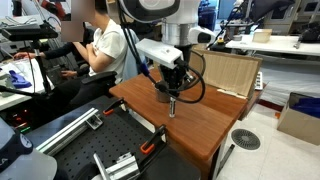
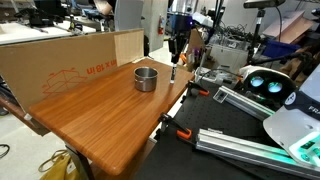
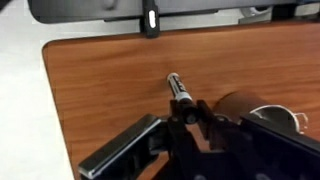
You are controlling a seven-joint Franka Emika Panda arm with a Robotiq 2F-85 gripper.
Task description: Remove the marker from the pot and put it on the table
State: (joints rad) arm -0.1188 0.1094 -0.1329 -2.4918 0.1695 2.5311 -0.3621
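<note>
My gripper (image 1: 172, 97) is shut on the marker (image 1: 172, 108), a dark pen that hangs upright with its lower tip close over the table (image 1: 205, 128). In an exterior view the gripper (image 2: 175, 58) holds the marker (image 2: 173, 71) to one side of the steel pot (image 2: 146, 77), outside it, near the table's (image 2: 100, 120) edge. In the wrist view the marker (image 3: 177, 87) sticks out from the jaws (image 3: 190, 112) over the wooden table (image 3: 100, 90). The pot (image 3: 262, 115) is beside it, partly hidden. In an exterior view the pot (image 1: 162, 93) is mostly hidden behind the gripper.
A cardboard wall (image 2: 70, 60) stands along the table's far edge and also shows in an exterior view (image 1: 226, 72). A person (image 1: 105, 45) sits beyond the table. A black frame bench with clamps (image 2: 235, 140) adjoins the table edge near the gripper.
</note>
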